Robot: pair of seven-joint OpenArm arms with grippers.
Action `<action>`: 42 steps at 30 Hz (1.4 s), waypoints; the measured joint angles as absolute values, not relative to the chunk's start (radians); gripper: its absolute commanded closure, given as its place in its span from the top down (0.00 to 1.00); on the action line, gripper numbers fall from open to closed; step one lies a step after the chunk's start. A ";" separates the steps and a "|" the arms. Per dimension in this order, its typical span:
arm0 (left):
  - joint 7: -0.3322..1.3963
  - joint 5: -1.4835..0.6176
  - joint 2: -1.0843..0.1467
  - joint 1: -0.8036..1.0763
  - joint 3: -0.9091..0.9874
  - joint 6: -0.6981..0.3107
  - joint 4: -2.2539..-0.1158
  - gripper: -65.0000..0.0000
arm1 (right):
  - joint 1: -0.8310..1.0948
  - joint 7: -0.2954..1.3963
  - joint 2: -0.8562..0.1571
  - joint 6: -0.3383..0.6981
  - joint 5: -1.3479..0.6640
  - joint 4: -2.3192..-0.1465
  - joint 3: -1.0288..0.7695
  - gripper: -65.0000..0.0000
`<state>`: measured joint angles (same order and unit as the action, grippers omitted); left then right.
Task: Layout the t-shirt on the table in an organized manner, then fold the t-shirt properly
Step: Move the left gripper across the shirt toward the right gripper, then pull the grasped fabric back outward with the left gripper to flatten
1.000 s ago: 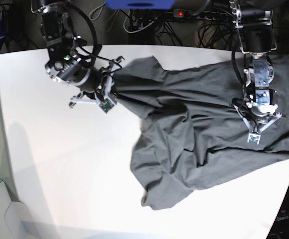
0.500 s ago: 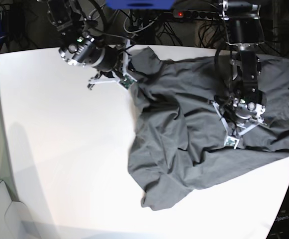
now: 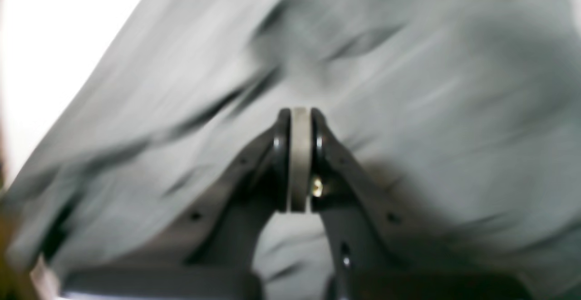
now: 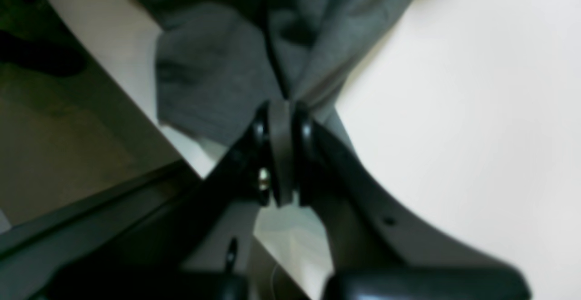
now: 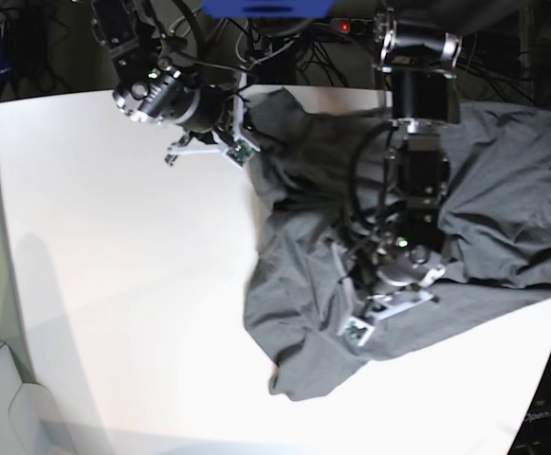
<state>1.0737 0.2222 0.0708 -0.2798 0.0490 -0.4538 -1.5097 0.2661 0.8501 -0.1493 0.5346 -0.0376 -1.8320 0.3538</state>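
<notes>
my left tool (image 3: 299, 123) is clenched, its two black fingers pressed flat against the pale pad between them, with no cloth caught in the tips that i can see. all around and beyond it lies the t-shirt (image 3: 408, 73), a blurred spread of grey wrinkles filling nearly the whole left wrist view. far off to the upper left of this tool a bare strip of the bench (image 3: 54, 32) shows white. from the base view this tool (image 5: 375, 318) hangs low over the middle of the shirt, though i cannot tell whether it touches the cloth.

my right tool (image 4: 281, 114) is clenched on the t-shirt (image 4: 218, 77): a bunched fold of dark cloth runs straight into the closed tips and fans out beyond them. to the right of this tool the bench (image 4: 476, 109) is plain white; to its left the bench edge falls away to a dim floor. in the base view this tool (image 5: 240, 128) sits near the far edge of the bench (image 5: 114, 284), gripping the shirt's upper corner.

the t-shirt (image 5: 503, 190) lies crumpled on the bench, stretching from my right tool across under my left arm, with a lower flap trailing toward the near side.
</notes>
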 measured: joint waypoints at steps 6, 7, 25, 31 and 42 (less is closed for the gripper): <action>0.950 0.208 0.163 -0.432 -0.008 -0.434 -1.204 0.01 | 0.264 0.850 -0.143 0.535 -0.038 -1.832 0.355 0.00; 0.932 0.221 0.161 -0.448 -0.007 -0.406 -1.144 0.01 | 0.264 0.850 -0.144 0.535 -0.038 -1.832 0.354 0.00; 0.568 0.220 0.151 -0.497 0.020 -0.328 -0.762 0.01 | 0.299 0.852 -0.097 0.534 -0.035 -1.832 0.355 0.00; 0.561 0.210 0.154 -0.535 0.266 -0.341 -0.719 0.11 | 0.338 0.850 -0.115 0.534 -0.039 -1.832 0.358 0.00; 0.591 0.228 0.080 -0.554 0.320 -0.329 -0.762 0.16 | 0.347 0.850 -0.125 0.533 -0.038 -1.832 0.355 0.00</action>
